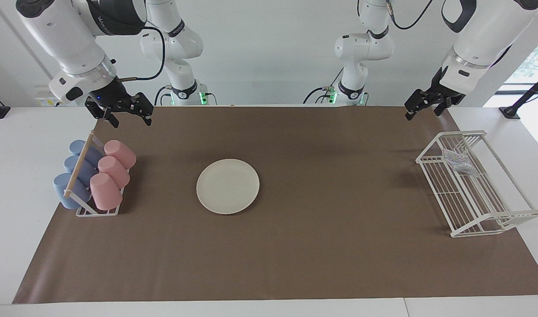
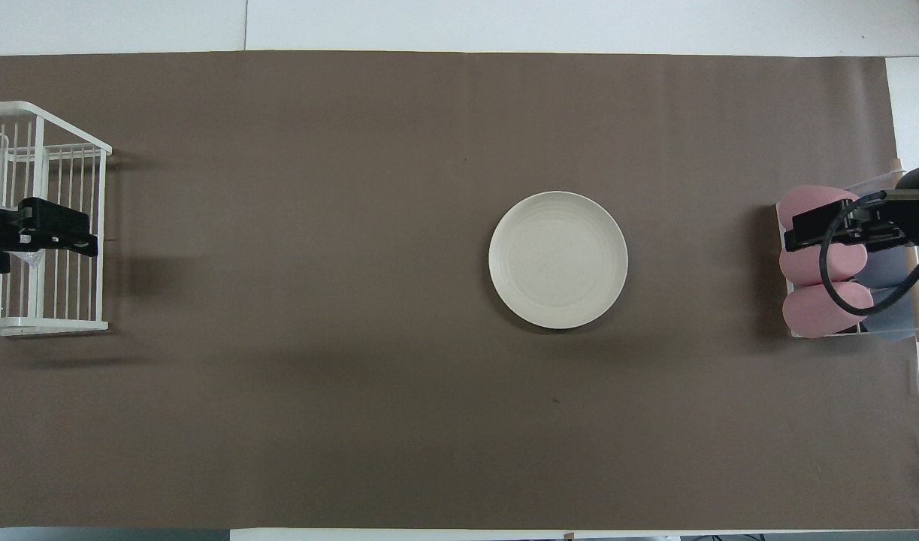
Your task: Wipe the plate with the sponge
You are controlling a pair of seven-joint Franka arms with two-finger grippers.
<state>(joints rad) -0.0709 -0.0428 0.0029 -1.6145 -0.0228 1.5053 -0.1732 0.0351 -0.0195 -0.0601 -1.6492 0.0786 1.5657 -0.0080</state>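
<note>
Plate (image 1: pixel 228 186) lies mid-mat, sponge (image 1: pixel 459 161) in the rack (image 1: pixel 493 219), both apart from the spread fingers of left gripper (image 1: pixel 424 107) and right gripper (image 1: pixel 127 119).

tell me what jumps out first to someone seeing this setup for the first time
A cream-white plate lies alone near the middle of the brown mat. At the right arm's end, a rack holds pink cups and blue cups; at the left arm's end, a white wire basket holds the silvery sponge. The left end effector and right end effector hang raised, each holding nothing.
</note>
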